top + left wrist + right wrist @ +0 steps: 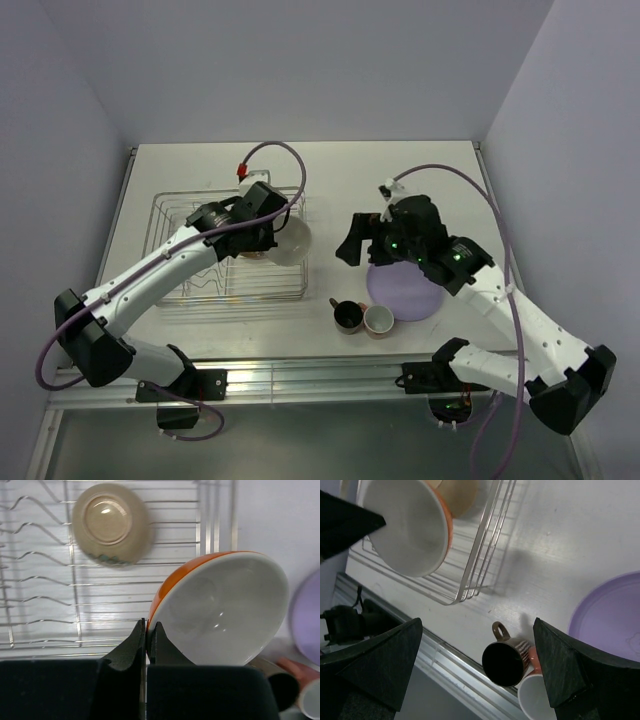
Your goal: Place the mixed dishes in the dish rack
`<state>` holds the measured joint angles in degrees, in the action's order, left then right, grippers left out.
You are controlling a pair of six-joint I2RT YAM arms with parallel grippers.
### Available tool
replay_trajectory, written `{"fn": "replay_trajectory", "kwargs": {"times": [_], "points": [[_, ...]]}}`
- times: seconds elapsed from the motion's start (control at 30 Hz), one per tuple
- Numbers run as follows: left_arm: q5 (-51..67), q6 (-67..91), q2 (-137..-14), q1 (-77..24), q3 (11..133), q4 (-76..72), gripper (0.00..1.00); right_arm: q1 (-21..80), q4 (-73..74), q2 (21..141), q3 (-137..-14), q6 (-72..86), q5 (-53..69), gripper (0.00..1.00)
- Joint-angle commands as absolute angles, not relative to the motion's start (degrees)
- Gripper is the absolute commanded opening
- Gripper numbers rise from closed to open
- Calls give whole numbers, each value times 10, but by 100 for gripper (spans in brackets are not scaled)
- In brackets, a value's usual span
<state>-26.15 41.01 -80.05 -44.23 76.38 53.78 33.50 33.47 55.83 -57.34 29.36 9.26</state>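
Note:
My left gripper (268,236) (146,630) is shut on the rim of the orange bowl (220,612) (288,243), holding it tilted over the right end of the dish rack (200,275) (45,595). The beige bowl (110,524) lies upside down inside the rack. My right gripper (365,248) (477,625) is open and empty, above the table between the rack and the lilac plate (405,292) (612,615). The small dark cup (348,315) (505,662) and the pink cup (379,321) (537,700) stand touching, left of the plate's near edge.
The rack's right wall (480,555) is close to the right gripper. A metal rail (300,378) runs along the table's near edge, just in front of the cups. Walls enclose the table at the back and both sides.

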Motion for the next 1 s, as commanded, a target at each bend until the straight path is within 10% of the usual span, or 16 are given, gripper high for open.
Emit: {"fn": "replay_trajectory", "kwargs": {"times": [0.0,0.5,0.6,0.67,0.97], "points": [[-219,408,-781,-460,826,483,0,378,316,593,-606,301,63,100],[-214,428,-805,-540,867,476,0,423,287,691,-663,334,7,80],[-224,432,-807,-553,868,477,0,423,287,703,-671,337,1,59],[-246,433,-816,-558,874,489,0,423,292,719,-678,342,-17,3],[-436,452,-906,-614,1003,636,4,440,283,741,-683,346,-42,0]]}}
